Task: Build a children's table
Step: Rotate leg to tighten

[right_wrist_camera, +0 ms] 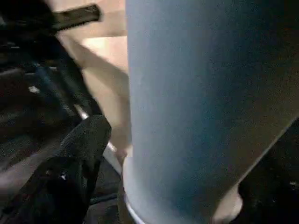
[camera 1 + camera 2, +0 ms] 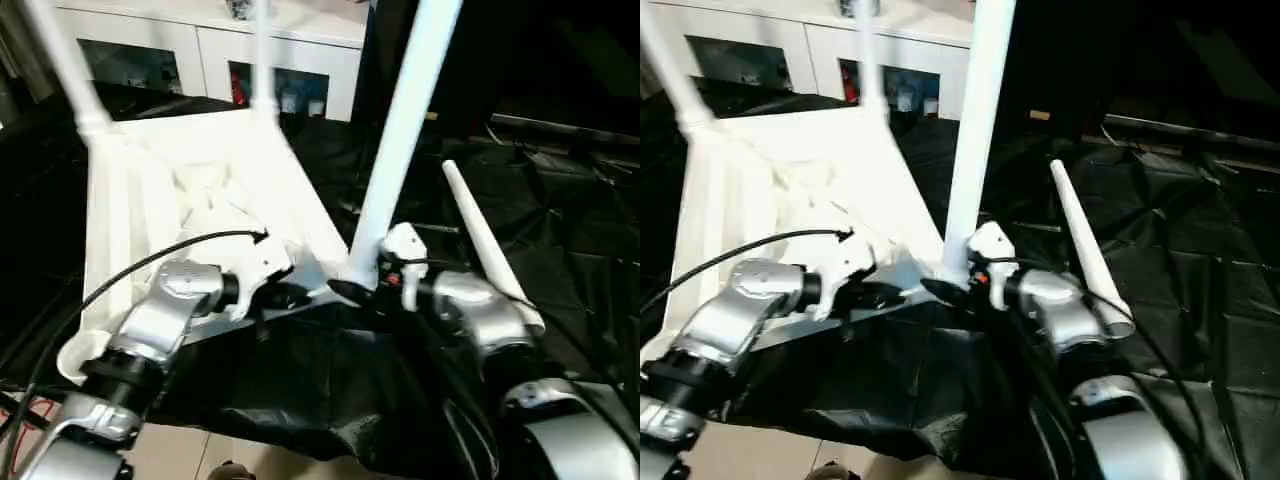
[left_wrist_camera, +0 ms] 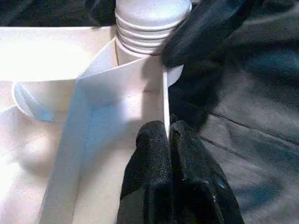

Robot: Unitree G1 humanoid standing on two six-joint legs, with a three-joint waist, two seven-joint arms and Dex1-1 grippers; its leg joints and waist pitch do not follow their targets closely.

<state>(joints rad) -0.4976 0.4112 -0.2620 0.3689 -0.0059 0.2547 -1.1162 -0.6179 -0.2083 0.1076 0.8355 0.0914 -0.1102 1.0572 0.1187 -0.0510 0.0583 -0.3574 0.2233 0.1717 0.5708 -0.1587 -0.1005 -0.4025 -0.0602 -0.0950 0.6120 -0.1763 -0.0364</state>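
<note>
Where leg (image 2: 405, 130) meets table top (image 2: 130, 200), socket hidden.

- I am seeing strong light falling from above on the overturned white table top (image 2: 140, 210), which is washing out its ribs into glare.
- The black sheeting (image 2: 560, 200) around it is staying dim, with only faint sheen on its creases.
- The upright leg (image 2: 405, 120) is showing fairly crisp edges in both head views.
- In the right wrist view that leg (image 1: 201, 107) is looking soft, shaded and bluish.
- The left hand (image 3: 170, 154) is casting a shadow on the white wall.
</note>
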